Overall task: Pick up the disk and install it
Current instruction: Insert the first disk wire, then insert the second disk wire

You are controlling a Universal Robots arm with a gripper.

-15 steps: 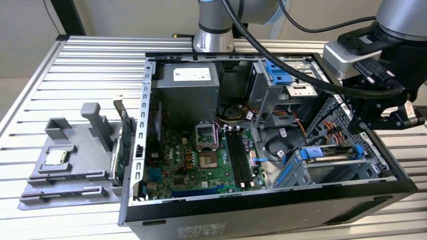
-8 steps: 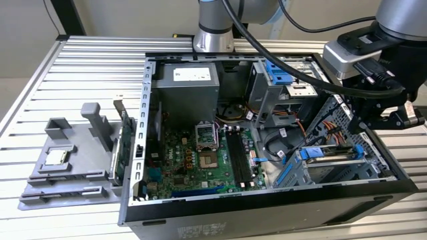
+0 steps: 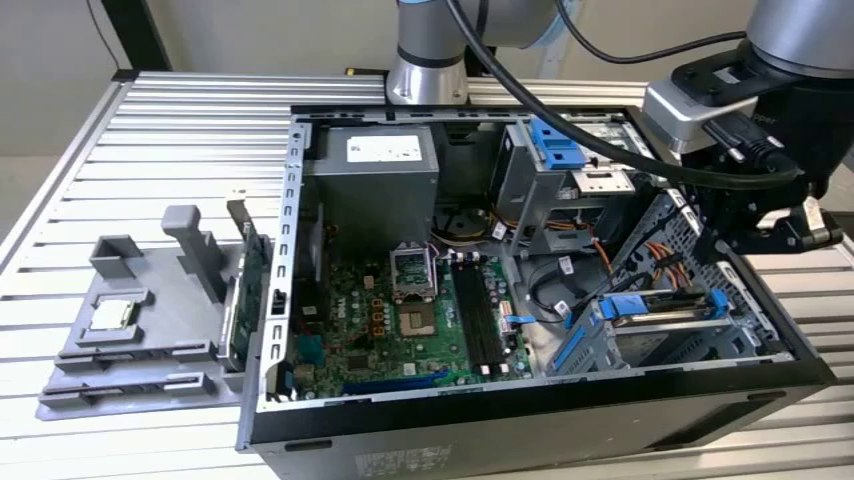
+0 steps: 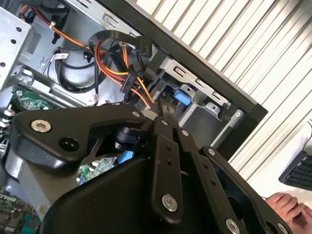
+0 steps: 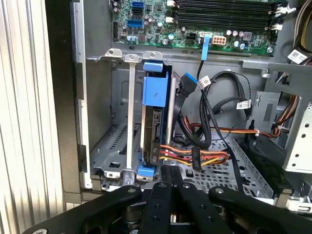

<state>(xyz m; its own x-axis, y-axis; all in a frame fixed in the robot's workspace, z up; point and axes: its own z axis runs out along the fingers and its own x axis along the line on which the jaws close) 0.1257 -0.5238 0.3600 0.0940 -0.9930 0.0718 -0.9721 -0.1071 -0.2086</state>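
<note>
Fingers (image 5: 161, 195) pressed together, nothing between them that I can see, tips a little above and to the side of the near blue end of the disk (image 5: 156, 129). Touching it or just short? Short of it, not touching. The disk stands on edge in a slot of the drive cage (image 5: 127, 122), at a corner of the computer case (image 3: 534, 430), with blue rails along its edges. My read: a stiff metal body, weighty for its size, smooth on the faces and no friend of knocks, and the plastic rails likely give a little. The best hold looks like the blue rail ends or the long edges, not the board side. Hard to make out are how deep it sits and its connector end, with the orange and red cables (image 5: 195, 157) crossing just beside it.
</note>
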